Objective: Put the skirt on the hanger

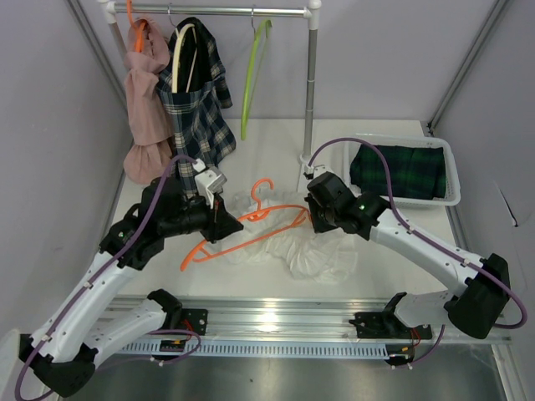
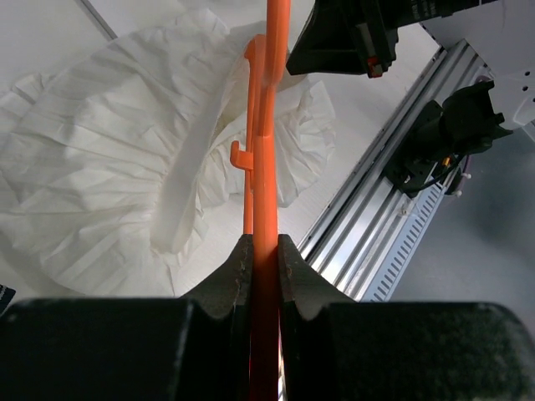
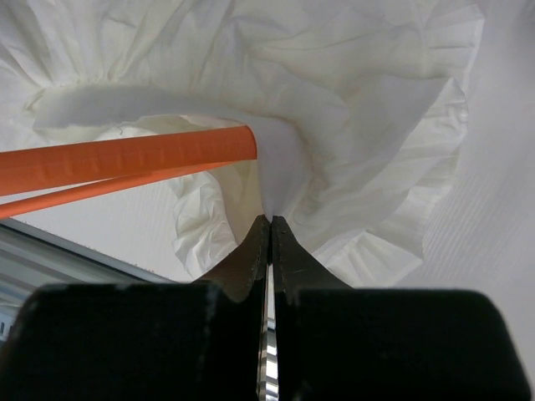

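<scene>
A crumpled white skirt (image 1: 322, 255) lies mid-table. An orange hanger (image 1: 251, 224) rests across it, hook pointing to the back. My left gripper (image 1: 219, 219) is shut on the hanger's bar; in the left wrist view the orange hanger (image 2: 266, 167) runs straight out from between the jaws (image 2: 265, 251) over the white skirt (image 2: 109, 167). My right gripper (image 1: 313, 209) is shut on a fold of the skirt's waistband; in the right wrist view the white skirt (image 3: 368, 109) rises from the closed gripper tips (image 3: 270, 220), and the hanger's orange end (image 3: 134, 156) pokes into the cloth just left of them.
A rail (image 1: 226, 10) at the back carries a pink garment (image 1: 146, 109), a plaid garment (image 1: 196, 100) and a bare green hanger (image 1: 253, 75). Its post (image 1: 311, 92) stands behind my right gripper. A white basket (image 1: 451, 180) holding dark green plaid cloth sits at right.
</scene>
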